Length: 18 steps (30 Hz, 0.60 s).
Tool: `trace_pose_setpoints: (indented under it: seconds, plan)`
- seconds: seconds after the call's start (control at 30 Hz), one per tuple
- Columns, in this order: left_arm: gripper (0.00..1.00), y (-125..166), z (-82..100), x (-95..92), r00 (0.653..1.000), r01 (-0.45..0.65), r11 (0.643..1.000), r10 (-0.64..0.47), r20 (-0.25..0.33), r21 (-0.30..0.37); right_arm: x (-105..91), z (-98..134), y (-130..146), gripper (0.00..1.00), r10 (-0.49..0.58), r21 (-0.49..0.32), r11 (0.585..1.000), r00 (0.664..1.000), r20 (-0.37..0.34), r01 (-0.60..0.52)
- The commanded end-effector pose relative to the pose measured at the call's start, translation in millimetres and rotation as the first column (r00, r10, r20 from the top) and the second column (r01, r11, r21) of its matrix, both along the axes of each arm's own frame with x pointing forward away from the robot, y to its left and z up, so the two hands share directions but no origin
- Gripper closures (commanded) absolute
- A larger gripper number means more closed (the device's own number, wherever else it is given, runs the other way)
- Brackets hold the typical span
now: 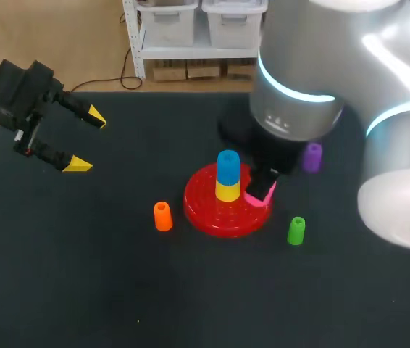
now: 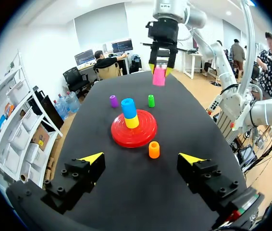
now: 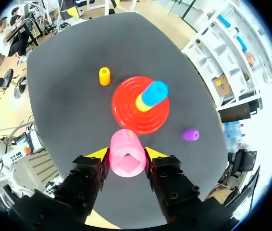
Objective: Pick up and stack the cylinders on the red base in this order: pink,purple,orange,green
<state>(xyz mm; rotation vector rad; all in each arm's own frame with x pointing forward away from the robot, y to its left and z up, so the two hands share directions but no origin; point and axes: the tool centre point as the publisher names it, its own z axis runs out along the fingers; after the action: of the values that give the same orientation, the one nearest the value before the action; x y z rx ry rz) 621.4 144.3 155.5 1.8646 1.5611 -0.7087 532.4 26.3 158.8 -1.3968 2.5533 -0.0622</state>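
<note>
I am steering two arms over a dark table (image 1: 82, 290), and my right gripper (image 3: 125, 154) has its two yellow-tipped fingers clamped on the pink cylinder (image 3: 126, 160), one on each side. It is held upright in the air, clear of the table and near the edge of the red base (image 1: 223, 206), on the side nearest my right arm. I judge it is carried high so that it can pass over the stack. That stack (a yellow cylinder (image 1: 227, 191) with a blue cylinder (image 1: 227, 165) on top) already stands at the base's middle, so the pink one would have to go on top of blue. The purple cylinder (image 1: 312, 156), orange cylinder (image 1: 162, 216) and green cylinder (image 1: 296, 230) wait upright on the table around the base, apart from it. My left gripper (image 1: 88, 141) hangs well off to the left, fingers spread wide and empty, probably parked there to keep out of the way.
</note>
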Motion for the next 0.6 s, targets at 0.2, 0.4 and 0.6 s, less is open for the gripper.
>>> trace_pose_setpoints:
  seconds: [0.2, 0.4, 0.6]
  plan:
    - [0.00, 0.3, -0.7, 0.9, 1.000, 0.002, 1.000, -0.002, 0.000, -0.001, 35.9, 13.6, 18.4, 1.00, -0.016, -0.029, 0.999, 0.999, 0.035, 0.017]
    - [0.00, 0.3, -0.7, 0.9, 1.000, 0.002, 1.000, -0.002, 0.000, -0.001, 61.7, 16.5, 15.2, 1.00, -0.006, -0.063, 0.998, 0.998, 0.056, 0.010]
    - [0.00, 0.3, -0.7, 0.9, 1.000, 0.002, 1.000, -0.002, 0.000, -0.001, 75.8, 18.4, 8.7, 1.00, 0.033, -0.065, 0.997, 0.999, 0.033, -0.031]
